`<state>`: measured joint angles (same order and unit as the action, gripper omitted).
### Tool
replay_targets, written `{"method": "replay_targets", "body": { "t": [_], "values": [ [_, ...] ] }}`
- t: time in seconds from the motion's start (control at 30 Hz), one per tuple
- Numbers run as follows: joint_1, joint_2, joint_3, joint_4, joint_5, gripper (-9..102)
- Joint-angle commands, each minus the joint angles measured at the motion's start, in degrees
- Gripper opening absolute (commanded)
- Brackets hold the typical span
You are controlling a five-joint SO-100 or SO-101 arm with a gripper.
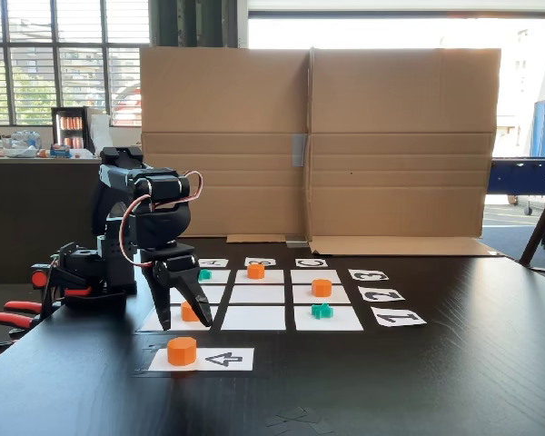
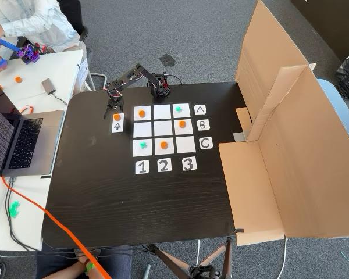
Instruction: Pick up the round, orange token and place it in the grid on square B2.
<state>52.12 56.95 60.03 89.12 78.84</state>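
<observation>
Gripper (image 1: 183, 318) hangs nose-down over the near-left corner of the grid (image 2: 163, 129), jaws spread, holding nothing. Target is the round, orange token (image 1: 181, 351) on the white arrow sheet (image 1: 227, 360), just in front of the gripper and below it, not yet touched. Square B2 (image 2: 163, 128) is bare. Other orange tokens sit on three other squares, two teal crosses (image 1: 322, 311) on two more; the top-down fixed view shows it best.

Judgement: still the approach. Come forward over the sheet, centre the token between the jaws, drop straight down, close low on its side wall. Token is short, so a high pinch would likely slip. Lift clear before swinging, the token on the near-left square (image 1: 189, 312) sits right by the path
</observation>
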Motion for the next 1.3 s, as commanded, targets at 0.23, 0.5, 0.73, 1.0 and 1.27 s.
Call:
{"method": "replay_targets", "body": {
  "t": [0.23,0.5,0.73,1.0,1.27],
  "values": [
    [-0.2,-3.5,-4.7,-0.5,0.5,58],
    [-0.1,-6.5,-6.6,-0.7,0.4,58],
    [0.1,-8.6,-8.3,-0.7,0.6,58],
    [0.3,-9.7,-9.4,-1.1,0.6,47],
    [0.1,-10.4,-9.5,-1.8,-0.7,15]
  ]
}}
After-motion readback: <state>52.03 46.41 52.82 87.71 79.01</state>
